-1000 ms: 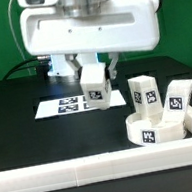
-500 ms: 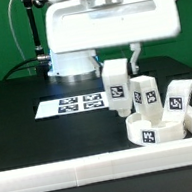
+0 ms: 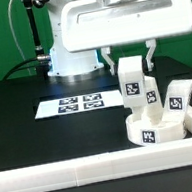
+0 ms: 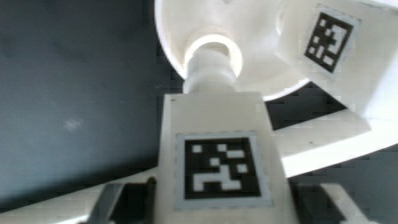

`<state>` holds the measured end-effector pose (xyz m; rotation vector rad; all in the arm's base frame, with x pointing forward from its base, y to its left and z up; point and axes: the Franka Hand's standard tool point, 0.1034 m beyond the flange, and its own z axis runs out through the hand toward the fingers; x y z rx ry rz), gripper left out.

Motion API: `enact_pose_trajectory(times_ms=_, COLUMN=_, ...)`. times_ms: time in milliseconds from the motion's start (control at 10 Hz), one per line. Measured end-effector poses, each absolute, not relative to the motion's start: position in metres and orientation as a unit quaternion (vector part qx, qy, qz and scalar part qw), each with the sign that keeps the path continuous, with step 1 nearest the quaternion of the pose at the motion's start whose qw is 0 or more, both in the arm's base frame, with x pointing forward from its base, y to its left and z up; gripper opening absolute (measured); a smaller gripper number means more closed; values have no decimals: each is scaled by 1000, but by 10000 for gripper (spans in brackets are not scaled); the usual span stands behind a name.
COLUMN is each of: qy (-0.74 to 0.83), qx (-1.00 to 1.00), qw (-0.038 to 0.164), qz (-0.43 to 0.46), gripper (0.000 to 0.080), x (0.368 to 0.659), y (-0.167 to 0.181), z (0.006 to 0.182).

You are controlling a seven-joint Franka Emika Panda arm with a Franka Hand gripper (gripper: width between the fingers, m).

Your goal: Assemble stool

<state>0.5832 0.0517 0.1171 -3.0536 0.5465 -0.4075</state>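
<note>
Fingers (image 3: 109,61) are closed on one stool leg (image 3: 130,81), one on each plain side near its upper end. The leg hangs upright just right of centre in the exterior view, clear of the bench (image 3: 18,127). In the wrist view the same leg (image 4: 215,140) runs straight out from between the fingers (image 4: 121,202), with its tag facing the camera.

My guess is it's hard, light, stiff plastic, so it won't flex or crush, but the smooth faces could let it twist if it gets pushed off-axis. Gripping the flat sides high up seems right (that keeps the tag and the rounded end free).

Just behind it stands a leg already fitted in the seat, and a second fitted leg (image 3: 176,96) is nearer the right edge. The seat (image 3: 150,128) rests lower right, inside the corner of the L-shaped rail (image 3: 96,168). The marker board (image 3: 78,103) lies left of centre, well apart.
</note>
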Motion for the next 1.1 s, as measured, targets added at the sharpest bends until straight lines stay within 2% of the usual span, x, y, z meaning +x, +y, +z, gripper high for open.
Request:
enact_pose_trajectory(times_ms=100, qy=177, qx=-968, qw=12, qz=-175, gripper=337, x=590, y=57, z=120)
enact_pose_trajectory(times_ms=300, qy=171, qx=-957, qw=21, qz=-233, gripper=337, x=583, y=75, z=115)
enact_pose_trajectory(times_ms=500, qy=176, qx=-959, qw=20, qz=-222, gripper=337, x=582, y=74, z=113)
enact_pose_trajectory(times_ms=900, qy=147, qx=-965, qw=-2, qz=-216, gripper=337, x=577, y=55, z=102)
enact_pose_trajectory(times_ms=1100, qy=147, qx=-966, qw=-2, qz=-214, gripper=337, x=574, y=55, z=100)
